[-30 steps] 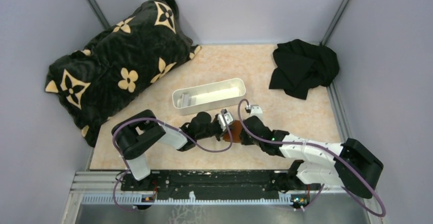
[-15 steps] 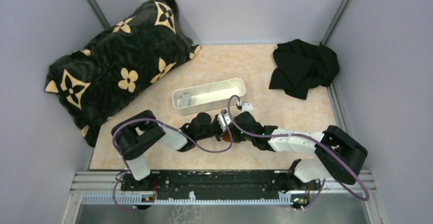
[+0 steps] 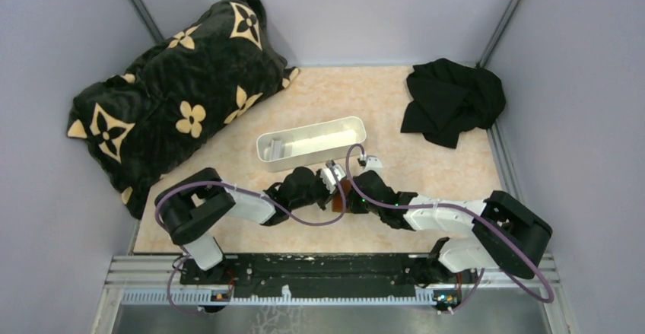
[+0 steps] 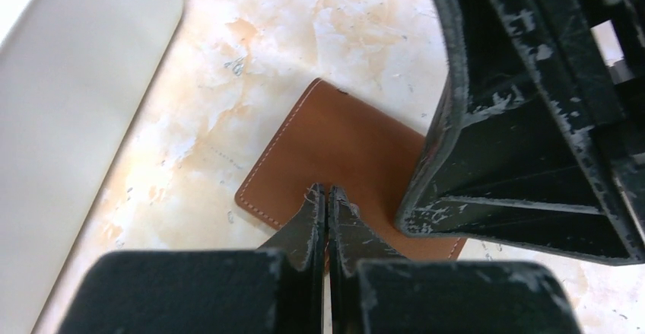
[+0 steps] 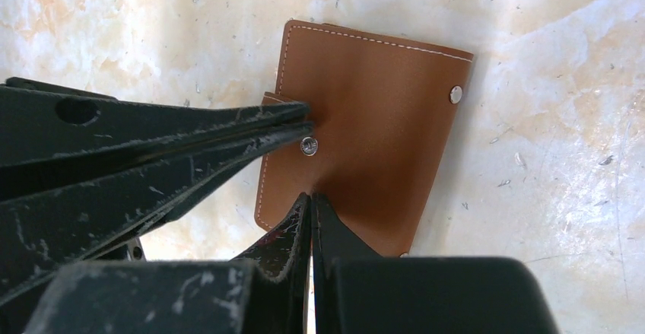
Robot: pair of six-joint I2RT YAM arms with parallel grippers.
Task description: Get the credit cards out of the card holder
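Observation:
The brown leather card holder (image 3: pixel 344 197) lies folded shut on the table, in front of the white tray. It shows plainly in the left wrist view (image 4: pixel 342 140) and in the right wrist view (image 5: pixel 373 113), with two metal snaps. My left gripper (image 4: pixel 327 191) is shut, its tips down on the holder's near part. It enters the right wrist view (image 5: pixel 304 125) from the left, at the holder's left edge. My right gripper (image 5: pixel 310 195) is shut, its tips resting on the leather. No credit cards show; the pockets are hidden.
A long white tray (image 3: pixel 319 151) stands just behind the grippers and shows at the left in the left wrist view (image 4: pixel 68 121). A black patterned pillow (image 3: pixel 175 90) lies at the back left. A black cloth (image 3: pixel 452 98) lies at the back right.
My right arm has reached further left and forward, over the card holder, and now covers most of it. My left arm's elbow has shifted slightly left.

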